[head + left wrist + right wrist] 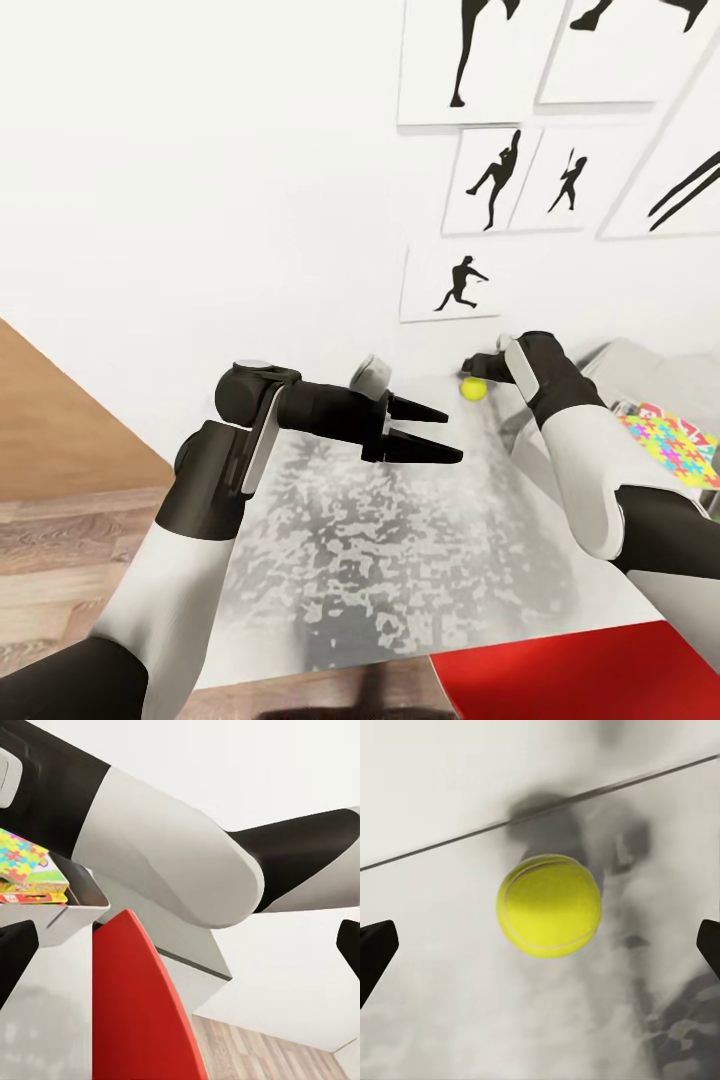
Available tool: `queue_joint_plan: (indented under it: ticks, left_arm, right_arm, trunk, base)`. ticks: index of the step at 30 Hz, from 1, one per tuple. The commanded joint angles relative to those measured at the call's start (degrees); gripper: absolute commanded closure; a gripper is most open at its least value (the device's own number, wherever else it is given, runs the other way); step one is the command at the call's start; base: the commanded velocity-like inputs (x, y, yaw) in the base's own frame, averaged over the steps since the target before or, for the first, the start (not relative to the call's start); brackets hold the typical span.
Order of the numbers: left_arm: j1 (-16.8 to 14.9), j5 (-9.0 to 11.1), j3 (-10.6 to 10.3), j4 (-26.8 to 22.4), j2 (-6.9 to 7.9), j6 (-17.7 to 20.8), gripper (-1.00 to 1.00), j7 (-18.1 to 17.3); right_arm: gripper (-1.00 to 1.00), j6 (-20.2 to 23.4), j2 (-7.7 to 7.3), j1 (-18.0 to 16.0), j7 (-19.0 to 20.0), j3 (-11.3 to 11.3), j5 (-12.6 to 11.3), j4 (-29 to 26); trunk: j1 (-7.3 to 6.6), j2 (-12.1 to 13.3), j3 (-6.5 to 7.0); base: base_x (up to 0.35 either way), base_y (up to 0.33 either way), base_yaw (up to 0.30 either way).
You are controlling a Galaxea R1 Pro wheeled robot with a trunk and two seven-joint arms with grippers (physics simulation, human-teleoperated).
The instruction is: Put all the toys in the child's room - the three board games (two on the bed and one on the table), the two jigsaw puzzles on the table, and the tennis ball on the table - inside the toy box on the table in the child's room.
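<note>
The step in hand looks like the pickup of the fuzzy yellow tennis ball (549,905), which sits on the long pale grey table (330,560) at its far edge by the white wall. The right gripper (540,952) hovers just near of it, fingers spread wide and empty. The left gripper (432,432) waits to the left, parted and empty. Next comes closing around the ball, then carrying it right to the shallow grey toy box (71,916), where a multicoloured jigsaw puzzle (672,447) already lies.

Tabletop (350,560): pale grey, glossy, mottled reflections. Tennis ball (549,905): yellow, matt, white seam. Floor (60,540): wood plank, satin. Chair back (142,1020): smooth red plastic look. Left hand (440,435): matt black. Arm shells: smooth white, black joints.
</note>
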Motion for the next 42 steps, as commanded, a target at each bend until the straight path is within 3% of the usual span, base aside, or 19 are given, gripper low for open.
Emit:
queue_joint_plan:
  ticks: [1,23,34,42]
  left_arm:
    - [-0.05,0.08,-0.01,0.01,-0.01,0.6,-1.0,-0.12]
    - [-0.05,0.08,-0.01,0.01,-0.01,0.6,-1.0,-0.12]
    - [-0.05,0.08,-0.26,0.01,-0.01,0.6,-1.0,-0.11]
    - [-0.05,0.08,-0.34,0.01,-0.01,0.6,-1.0,-0.12]
  right_arm:
    - [-1.0,0.19,0.0,-0.04,-0.47,-0.04,-0.62,-0.06]
    - [-1.0,0.07,0.07,-0.91,-0.47,-0.04,-0.6,-0.06]
    - [-1.0,-0.15,0.16,-0.93,-0.48,-0.11,1.56,-0.06]
    - [-1.0,-1.16,0.12,-0.93,-0.47,-0.1,1.82,-0.06]
  trunk:
    - [0.03,-0.11,-0.19]
    - [0.03,-0.11,-2.26]
    - [0.03,-0.11,-3.29]
    - [0.03,-0.11,-4.04]
  base:
    - [0.0,0.0,0.0]
    - [0.0,0.0,0.0]
    - [0.0,0.0,0.0]
    - [0.0,0.0,0.0]
